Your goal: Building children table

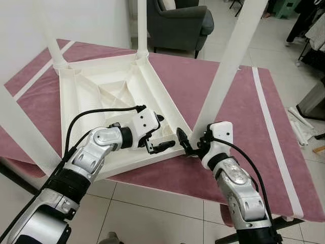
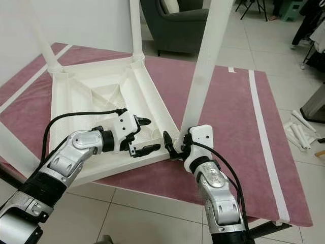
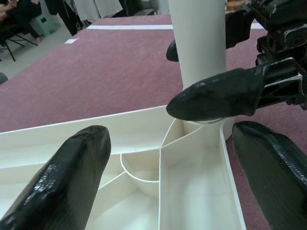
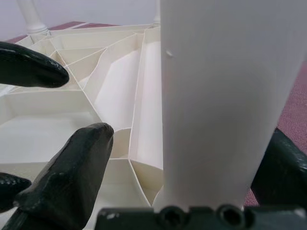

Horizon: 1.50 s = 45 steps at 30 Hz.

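The white children's table (image 1: pixel 101 91) lies upside down on a maroon cloth (image 1: pixel 238 117). Its legs point up. The near right leg (image 1: pixel 228 66) rises tilted from the table's near corner. My right gripper (image 1: pixel 194 142) is open at the base of that leg, with one finger on each side of it (image 4: pixel 201 96). My left gripper (image 1: pixel 163 133) is open just inside the frame beside the same corner, holding nothing. In the left wrist view, one black finger (image 3: pixel 216 96) of the right gripper crosses in front of the leg (image 3: pixel 196 38).
Three other legs (image 1: pixel 142 25) stand up at the far and left corners. A dark armchair (image 1: pixel 177 23) stands beyond the cloth. White stripes (image 1: pixel 269 122) run along the cloth. Tiled floor lies in front, and loose white parts (image 1: pixel 302 122) lie on it at the right.
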Motion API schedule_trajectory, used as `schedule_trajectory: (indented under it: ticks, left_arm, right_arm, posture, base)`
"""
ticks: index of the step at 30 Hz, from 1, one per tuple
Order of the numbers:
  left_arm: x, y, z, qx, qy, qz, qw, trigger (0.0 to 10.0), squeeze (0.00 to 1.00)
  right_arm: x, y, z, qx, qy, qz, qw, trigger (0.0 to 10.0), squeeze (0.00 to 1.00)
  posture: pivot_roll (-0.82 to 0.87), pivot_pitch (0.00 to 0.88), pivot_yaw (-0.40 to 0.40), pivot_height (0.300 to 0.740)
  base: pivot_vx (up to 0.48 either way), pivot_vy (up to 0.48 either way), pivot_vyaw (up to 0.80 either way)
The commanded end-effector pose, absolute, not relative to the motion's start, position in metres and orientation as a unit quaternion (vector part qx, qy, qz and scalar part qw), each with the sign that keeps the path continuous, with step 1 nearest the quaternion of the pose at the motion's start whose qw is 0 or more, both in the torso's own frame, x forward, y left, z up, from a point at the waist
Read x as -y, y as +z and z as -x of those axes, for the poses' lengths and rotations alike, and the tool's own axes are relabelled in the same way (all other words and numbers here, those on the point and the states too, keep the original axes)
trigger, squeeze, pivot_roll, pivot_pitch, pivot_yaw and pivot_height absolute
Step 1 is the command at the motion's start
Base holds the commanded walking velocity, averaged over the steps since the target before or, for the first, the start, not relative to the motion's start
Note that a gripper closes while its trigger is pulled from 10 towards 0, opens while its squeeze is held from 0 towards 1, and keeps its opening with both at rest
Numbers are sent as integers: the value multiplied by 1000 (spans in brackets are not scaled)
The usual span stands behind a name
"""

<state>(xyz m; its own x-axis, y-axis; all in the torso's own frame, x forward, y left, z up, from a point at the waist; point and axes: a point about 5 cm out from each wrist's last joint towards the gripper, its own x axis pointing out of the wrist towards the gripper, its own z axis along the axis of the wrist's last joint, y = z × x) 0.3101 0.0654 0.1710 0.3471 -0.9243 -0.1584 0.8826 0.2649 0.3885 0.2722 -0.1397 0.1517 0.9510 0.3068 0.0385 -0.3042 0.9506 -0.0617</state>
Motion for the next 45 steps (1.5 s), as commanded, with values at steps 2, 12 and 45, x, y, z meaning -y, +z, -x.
schedule_trajectory:
  ticks: [2, 12, 45]
  left_arm:
    - [-72, 172, -305, 47, -564, -206, 798, 10000, 0]
    - [-94, 167, -281, 21, -546, -175, 819, 10000, 0]
    - [-122, 132, -267, -27, -314, -92, 945, 10000, 0]
  right_arm:
    - [140, 154, -267, 33, 168, 22, 985, 10000, 0]
    - [160, 142, -243, 10, 181, 10, 983, 10000, 0]
    - [139, 124, -216, 4, 201, 6, 980, 10000, 0]
  posture:
    - [65, 0, 0, 740]
    - [62, 0, 0, 740]
    - [82, 0, 14, 740]
  base:
    - [0, 0, 0]
    - [0, 0, 0]
    - [0, 0, 0]
